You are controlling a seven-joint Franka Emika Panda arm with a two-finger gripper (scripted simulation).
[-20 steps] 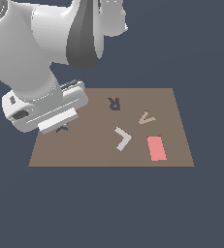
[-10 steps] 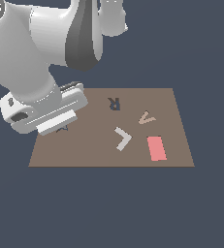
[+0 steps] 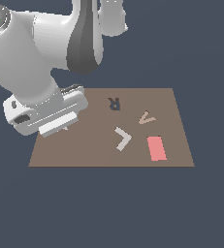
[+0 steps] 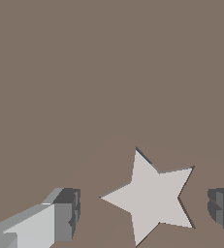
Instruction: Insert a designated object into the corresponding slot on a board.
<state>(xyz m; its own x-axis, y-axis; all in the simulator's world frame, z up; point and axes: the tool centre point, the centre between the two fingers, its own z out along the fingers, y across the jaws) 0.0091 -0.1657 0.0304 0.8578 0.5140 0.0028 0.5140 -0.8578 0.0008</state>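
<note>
In the wrist view the light grey-white star [image 4: 152, 196] lies flat on the brown board [image 4: 84, 72]. It sits inside the star-shaped slot [image 4: 143, 156], of which only thin dark slivers show along the star's edges. My gripper [image 4: 143, 210] is open and straddles the star, with a gap between the star and each of the fingers [image 4: 65, 213]. In the exterior view the arm's hand [image 3: 45, 114] hangs low over the board [image 3: 94, 145] near its corner on the exterior view's left. It hides the star and the slot there.
On the board are a dark R-shaped cutout [image 3: 114, 103], a tan V-shaped piece [image 3: 146, 117], a white chevron piece [image 3: 122, 138] and a pink rectangle [image 3: 156, 147], all toward the exterior view's right of the hand. The arm's big white links rise above the board's left part.
</note>
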